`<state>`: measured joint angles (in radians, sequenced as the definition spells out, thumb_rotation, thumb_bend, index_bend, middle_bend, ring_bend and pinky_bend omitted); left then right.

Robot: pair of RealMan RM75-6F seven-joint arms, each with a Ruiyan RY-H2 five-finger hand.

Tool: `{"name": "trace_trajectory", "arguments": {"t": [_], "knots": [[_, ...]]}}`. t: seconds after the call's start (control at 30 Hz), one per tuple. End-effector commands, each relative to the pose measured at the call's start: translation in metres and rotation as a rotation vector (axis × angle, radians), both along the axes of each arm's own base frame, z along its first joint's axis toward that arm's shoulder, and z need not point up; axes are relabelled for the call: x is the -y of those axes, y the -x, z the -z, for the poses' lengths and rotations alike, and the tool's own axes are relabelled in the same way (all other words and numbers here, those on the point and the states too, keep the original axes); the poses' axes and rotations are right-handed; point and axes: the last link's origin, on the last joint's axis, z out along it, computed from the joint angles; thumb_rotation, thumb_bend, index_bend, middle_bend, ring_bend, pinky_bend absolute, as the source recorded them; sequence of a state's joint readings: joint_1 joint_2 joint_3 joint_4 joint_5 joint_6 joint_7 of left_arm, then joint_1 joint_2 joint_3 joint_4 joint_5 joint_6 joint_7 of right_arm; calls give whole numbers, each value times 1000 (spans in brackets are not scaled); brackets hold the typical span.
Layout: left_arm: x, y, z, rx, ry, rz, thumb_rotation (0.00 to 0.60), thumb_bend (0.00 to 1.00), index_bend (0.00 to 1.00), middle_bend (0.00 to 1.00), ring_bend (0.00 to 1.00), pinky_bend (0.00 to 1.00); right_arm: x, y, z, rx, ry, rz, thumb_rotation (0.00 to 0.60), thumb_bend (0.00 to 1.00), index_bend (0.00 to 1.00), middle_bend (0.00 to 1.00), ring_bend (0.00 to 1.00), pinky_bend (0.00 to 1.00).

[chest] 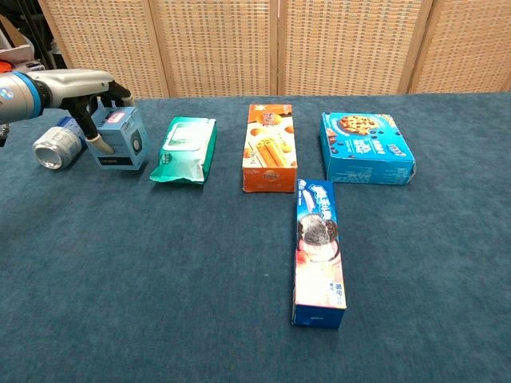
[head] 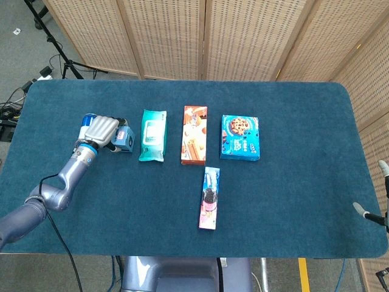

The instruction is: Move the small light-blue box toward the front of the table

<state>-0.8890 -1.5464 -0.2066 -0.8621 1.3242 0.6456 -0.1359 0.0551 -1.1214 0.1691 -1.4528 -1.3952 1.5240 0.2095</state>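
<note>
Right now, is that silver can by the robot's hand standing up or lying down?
Lying down: the can rests on its side, its round end facing the chest camera.

Blue table (head: pixel 292 201) holds boxes, a green pouch (head: pixel 152 135), a can (chest: pixel 56 148)
</note>
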Motion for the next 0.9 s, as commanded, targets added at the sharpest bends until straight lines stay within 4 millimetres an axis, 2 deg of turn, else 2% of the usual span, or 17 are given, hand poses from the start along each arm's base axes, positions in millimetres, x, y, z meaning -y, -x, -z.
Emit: {"name": "trace_trajectory", "arguments": {"t": [0.03, 0.13, 0.27, 0.43, 0.53, 0.73, 0.9], "knots": [[24, -1, -39, 40, -40, 29, 600, 175, 520, 478, 504, 460, -2, -1, -1, 7, 0, -11, 600, 0, 0, 0, 0, 0], [48, 2, -56, 56, -33, 15, 600, 165, 520, 478, 503, 460, -4, -3, -3, 16, 0, -23, 600, 0, 0, 0, 0, 0], [83, 10, -68, 66, -3, -56, 600, 161, 520, 478, 504, 459, -4, -4, -3, 33, -9, -36, 600, 0, 0, 0, 0, 0], [120, 25, -71, 23, -11, -92, 600, 161, 520, 478, 502, 459, -7, -6, -7, 53, -13, -62, 600, 0, 0, 0, 0, 0], [136, 41, -64, -4, -6, -129, 600, 161, 521, 478, 499, 459, -10, -7, -8, 62, -19, -79, 600, 0, 0, 0, 0, 0], [156, 65, -51, 1, 14, -184, 600, 161, 520, 478, 499, 459, -14, -10, -13, 82, -11, -108, 600, 0, 0, 0, 0, 0], [161, 73, -45, 23, 22, -206, 600, 158, 513, 472, 498, 459, -18, -12, -16, 94, -6, -126, 600, 0, 0, 0, 0, 0]]}}
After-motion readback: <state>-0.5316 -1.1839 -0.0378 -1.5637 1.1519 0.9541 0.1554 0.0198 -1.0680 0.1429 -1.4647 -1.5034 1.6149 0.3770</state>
